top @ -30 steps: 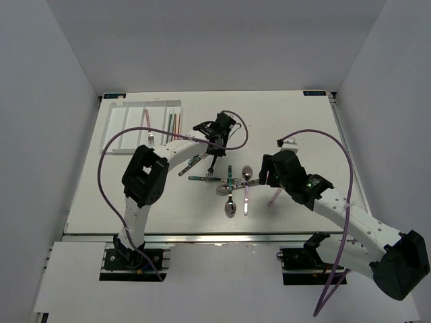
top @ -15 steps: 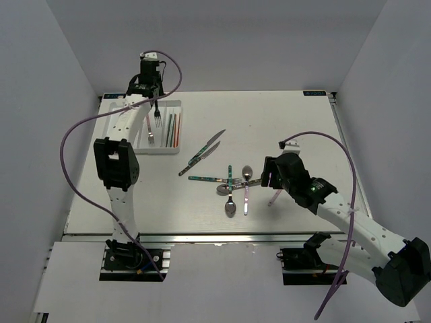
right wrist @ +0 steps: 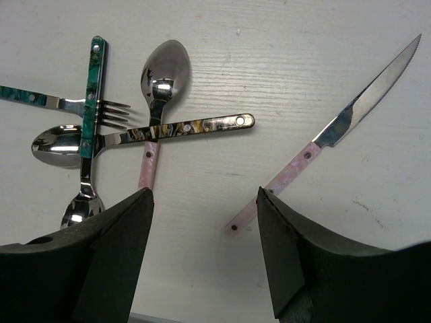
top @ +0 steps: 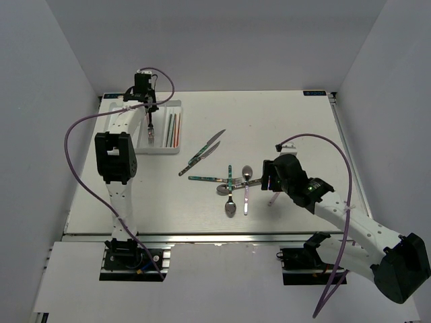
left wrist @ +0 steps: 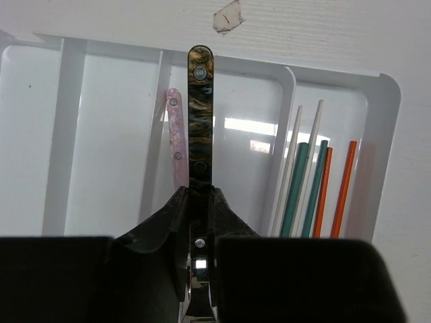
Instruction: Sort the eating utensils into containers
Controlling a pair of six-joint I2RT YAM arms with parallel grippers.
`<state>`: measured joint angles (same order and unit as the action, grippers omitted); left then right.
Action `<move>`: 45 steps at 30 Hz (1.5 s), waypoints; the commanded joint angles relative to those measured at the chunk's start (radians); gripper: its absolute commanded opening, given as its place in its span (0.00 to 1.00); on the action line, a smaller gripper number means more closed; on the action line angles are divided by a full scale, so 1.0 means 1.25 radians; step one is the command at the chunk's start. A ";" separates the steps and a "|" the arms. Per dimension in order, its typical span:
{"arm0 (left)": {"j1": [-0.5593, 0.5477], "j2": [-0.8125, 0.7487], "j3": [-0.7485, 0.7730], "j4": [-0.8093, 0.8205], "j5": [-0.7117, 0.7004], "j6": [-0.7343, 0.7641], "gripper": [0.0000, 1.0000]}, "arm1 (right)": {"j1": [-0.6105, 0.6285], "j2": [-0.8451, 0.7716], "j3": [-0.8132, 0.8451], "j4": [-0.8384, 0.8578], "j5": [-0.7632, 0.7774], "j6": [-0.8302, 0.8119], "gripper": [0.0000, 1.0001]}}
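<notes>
My left gripper (top: 147,106) is over the white cutlery tray (top: 113,128) at the back left. It is shut on a dark patterned fork handle (left wrist: 200,121) that points into a middle compartment. A pink handle (left wrist: 176,145) lies in that compartment. Teal, white and orange chopsticks (left wrist: 311,178) lie in the compartment to the right. My right gripper (top: 267,177) is open and empty, low over the table. A pink-handled knife (right wrist: 316,151) lies just beyond its right finger (right wrist: 296,249).
Loose utensils lie mid-table: two knives (top: 205,151), a teal-handled fork (right wrist: 40,99), a teal-handled spoon (right wrist: 91,87), a dark-handled spoon (right wrist: 202,126) and a pink-handled spoon (right wrist: 160,67), crossing one another left of my right gripper.
My left arm carried the dark-handled fork from mid-table back to the tray, then lowered it towards a compartment. My right gripper barely shifted.
</notes>
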<state>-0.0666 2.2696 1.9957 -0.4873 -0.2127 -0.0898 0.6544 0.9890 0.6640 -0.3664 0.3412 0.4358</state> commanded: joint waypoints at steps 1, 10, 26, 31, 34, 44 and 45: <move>-0.004 0.009 -0.002 0.045 0.035 0.008 0.00 | -0.002 -0.006 -0.002 0.027 -0.008 -0.014 0.68; -0.003 0.031 -0.014 0.045 0.016 0.023 0.03 | -0.002 -0.005 -0.001 0.027 -0.010 -0.015 0.68; -0.023 -0.126 0.044 -0.020 -0.004 0.008 0.79 | -0.003 -0.012 0.000 0.024 -0.015 -0.015 0.69; -0.111 -0.194 0.036 -0.046 -0.002 0.019 0.98 | -0.002 -0.014 0.000 0.029 -0.017 -0.016 0.69; -0.179 -0.221 -0.030 -0.054 0.008 0.033 0.98 | -0.003 -0.024 0.001 0.029 -0.026 -0.015 0.69; -0.334 -0.183 -0.185 -0.068 0.067 0.047 0.57 | -0.002 -0.078 -0.016 0.033 -0.055 -0.009 0.69; -0.338 -0.190 -0.205 -0.062 0.073 0.047 0.57 | -0.003 -0.077 -0.017 0.037 -0.057 -0.009 0.69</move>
<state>-0.5053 2.0518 1.7870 -0.5262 -0.1410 -0.0334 0.6544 0.9051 0.6559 -0.3626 0.2840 0.4339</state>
